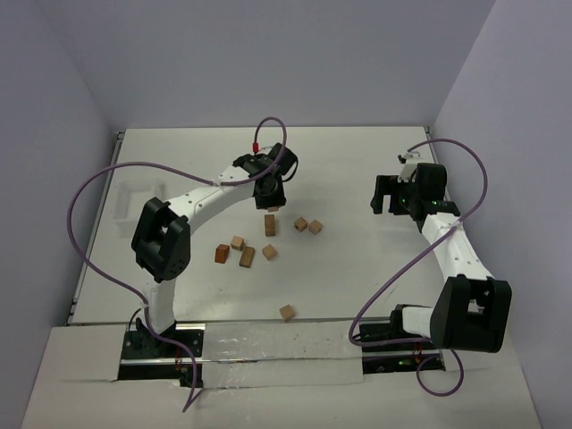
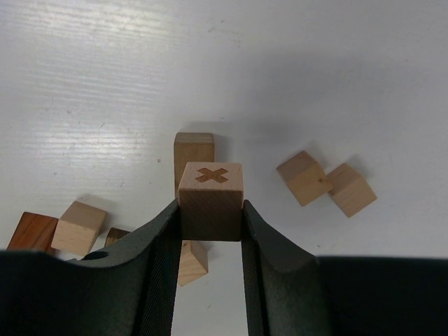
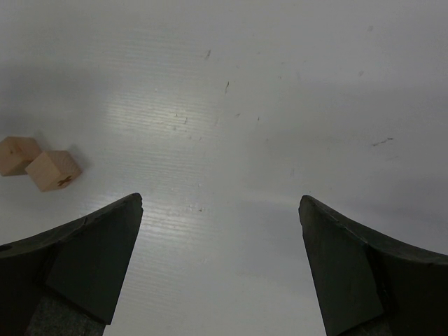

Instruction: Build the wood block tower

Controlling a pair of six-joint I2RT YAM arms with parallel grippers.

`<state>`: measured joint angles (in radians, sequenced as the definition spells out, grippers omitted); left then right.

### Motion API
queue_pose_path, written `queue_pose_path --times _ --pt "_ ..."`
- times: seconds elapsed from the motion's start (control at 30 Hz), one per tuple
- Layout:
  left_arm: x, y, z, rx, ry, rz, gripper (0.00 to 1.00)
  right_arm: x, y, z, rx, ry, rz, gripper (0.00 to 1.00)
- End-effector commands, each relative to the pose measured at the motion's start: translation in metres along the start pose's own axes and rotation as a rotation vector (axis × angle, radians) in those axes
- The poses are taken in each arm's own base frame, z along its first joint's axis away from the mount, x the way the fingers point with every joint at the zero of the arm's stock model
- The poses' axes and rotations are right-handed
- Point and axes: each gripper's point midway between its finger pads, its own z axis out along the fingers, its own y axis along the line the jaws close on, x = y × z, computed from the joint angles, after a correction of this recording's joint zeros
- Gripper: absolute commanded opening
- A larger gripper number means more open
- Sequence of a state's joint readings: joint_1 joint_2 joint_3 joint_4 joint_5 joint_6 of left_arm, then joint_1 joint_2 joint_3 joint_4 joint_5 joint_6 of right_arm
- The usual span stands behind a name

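Slippage is the main risk: the light tan wooden cube marked with a cross (image 2: pixel 211 183) is pinched at the very fingertips of the left hand (image 2: pixel 210 213), apparently raised above the white worktop (image 2: pixel 105 84). Just beyond it stands a tan wooden cuboid (image 2: pixel 194 150), probably the tower's base. An off-centre release could topple it into the loose wooden blocks (image 2: pixel 303 177) nearby. Nothing is stacked yet. The right hand (image 3: pixel 220 210) gapes wide and empty, well apart.
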<state>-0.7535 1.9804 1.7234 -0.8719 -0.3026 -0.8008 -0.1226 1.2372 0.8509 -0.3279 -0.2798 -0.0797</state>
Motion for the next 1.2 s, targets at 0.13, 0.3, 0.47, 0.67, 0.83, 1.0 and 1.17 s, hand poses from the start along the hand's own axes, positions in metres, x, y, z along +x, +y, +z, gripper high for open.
queue_pose_path --times 0.13,0.3,0.47,0.67,0.83,1.0,1.17 --pt "0.006 0.003 0.003 -0.017 0.0 -0.011 0.04 -0.016 -0.004 0.0 0.013 -0.022 -0.004 1.0" --pt "0.008 0.003 0.005 -0.021 0.007 -0.002 0.04 -0.016 -0.004 0.001 0.012 -0.02 -0.004 1.0" --pt "0.005 0.009 0.013 -0.041 0.009 -0.003 0.08 -0.016 -0.004 0.001 0.01 -0.018 -0.001 1.0" --pt "0.006 0.014 0.021 -0.052 0.033 0.006 0.08 -0.017 -0.002 0.0 0.005 -0.021 0.001 1.0" --pt "0.011 0.016 0.026 -0.057 0.05 0.012 0.08 -0.017 -0.003 0.002 0.005 -0.014 0.003 1.0" --pt "0.019 0.016 0.031 -0.055 0.074 0.017 0.08 -0.016 -0.004 0.003 0.006 -0.009 0.004 1.0" --pt "0.023 0.017 0.036 -0.061 0.087 0.022 0.12 -0.016 -0.004 0.004 0.009 -0.009 0.004 1.0"
